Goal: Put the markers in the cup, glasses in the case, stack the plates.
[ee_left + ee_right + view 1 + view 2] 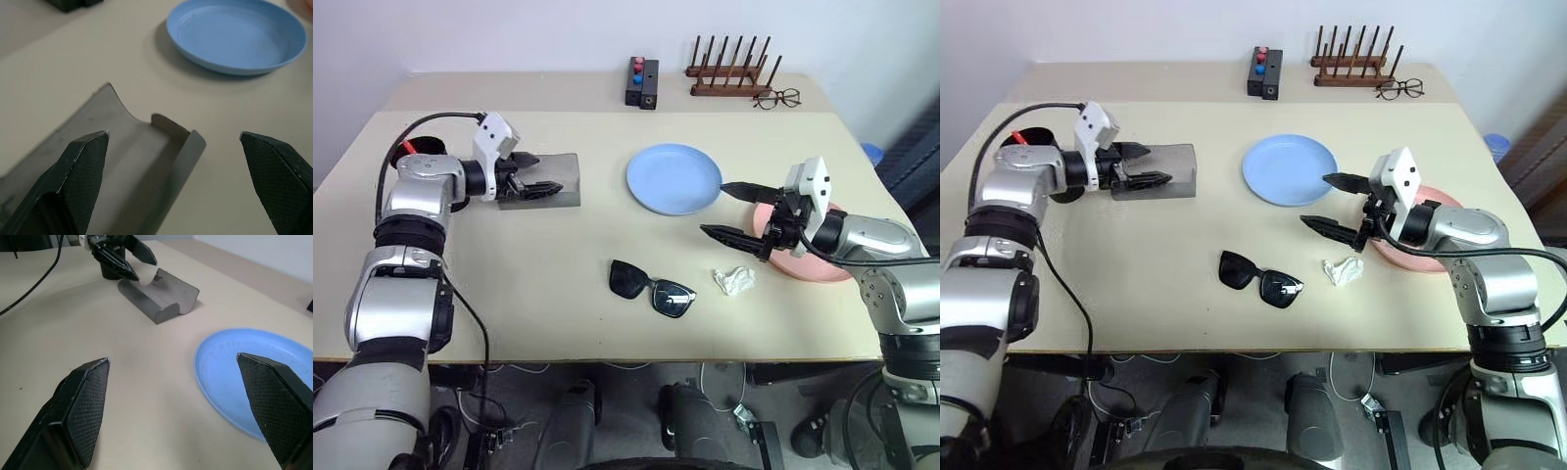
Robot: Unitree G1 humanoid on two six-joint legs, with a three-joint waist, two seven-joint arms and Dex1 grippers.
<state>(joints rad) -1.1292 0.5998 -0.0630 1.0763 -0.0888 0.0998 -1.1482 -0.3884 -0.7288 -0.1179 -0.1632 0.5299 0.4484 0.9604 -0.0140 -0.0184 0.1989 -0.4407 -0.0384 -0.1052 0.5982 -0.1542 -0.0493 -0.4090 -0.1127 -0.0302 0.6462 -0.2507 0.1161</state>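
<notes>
Jaws spread wide on both: left gripper over the grey case, right gripper empty beside the blue plate. Sunglasses lie loose on the worktop.

Broad bare stretch of table between grey case and sunglasses, open lane from case to blue plate, crumpled white scrap just beside the sunglasses, pink plate crowding the right edge, dish rack and black box well back
</notes>
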